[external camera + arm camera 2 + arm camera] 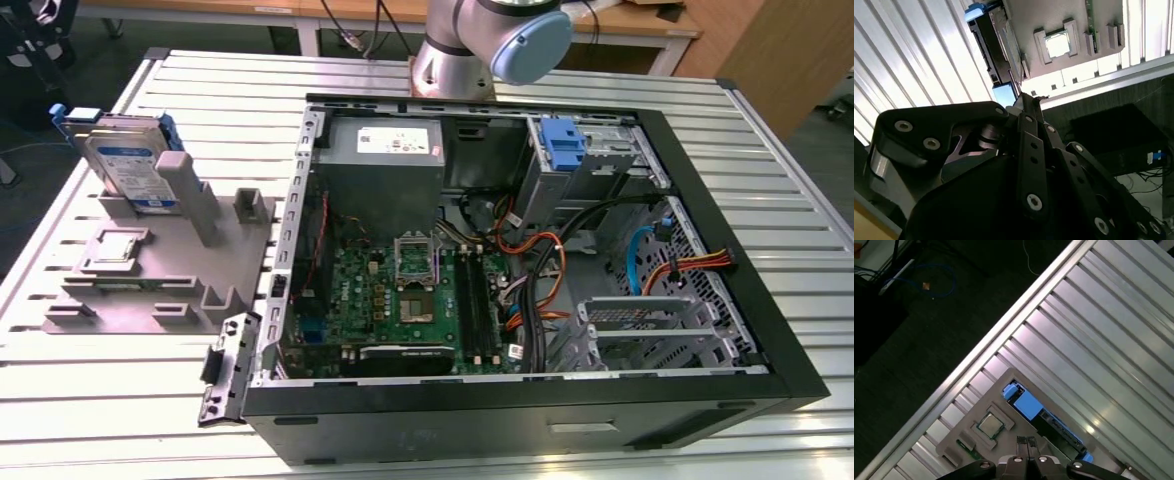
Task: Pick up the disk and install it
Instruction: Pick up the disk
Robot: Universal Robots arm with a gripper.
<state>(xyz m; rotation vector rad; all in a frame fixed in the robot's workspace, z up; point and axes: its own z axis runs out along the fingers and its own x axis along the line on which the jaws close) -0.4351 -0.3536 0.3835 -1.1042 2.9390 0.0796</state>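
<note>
- The tool [1026, 441] was clenched in the first wrist view, its two fingertips pressed together with nothing between them.
- It hung over the grey holder [981, 405], apart from the disk [1026, 404]; its tips showed between the disk and a square chip [990, 425] seated in the holder.
- In the exterior view the disk [127, 165] stood on edge in the holder at about ten o'clock, its blue frame along the upper edge and its label facing out.
- A tall grey post [187, 195] rose just beside the disk, on its four o'clock side.
- The holder sat on the ribbed table [107, 410], near the table's nine o'clock edge and just beside the open computer case [534, 420].
- Bare ribs ran from the holder toward six o'clock.
- The case walls made a raised rim; inside, a blue bracket [561, 150] sat at one o'clock and a metal cage [641, 320] at four o'clock, with cables [547, 270] bunched between them.
- The arm base [481, 40] stood at twelve o'clock, behind the case.
</note>
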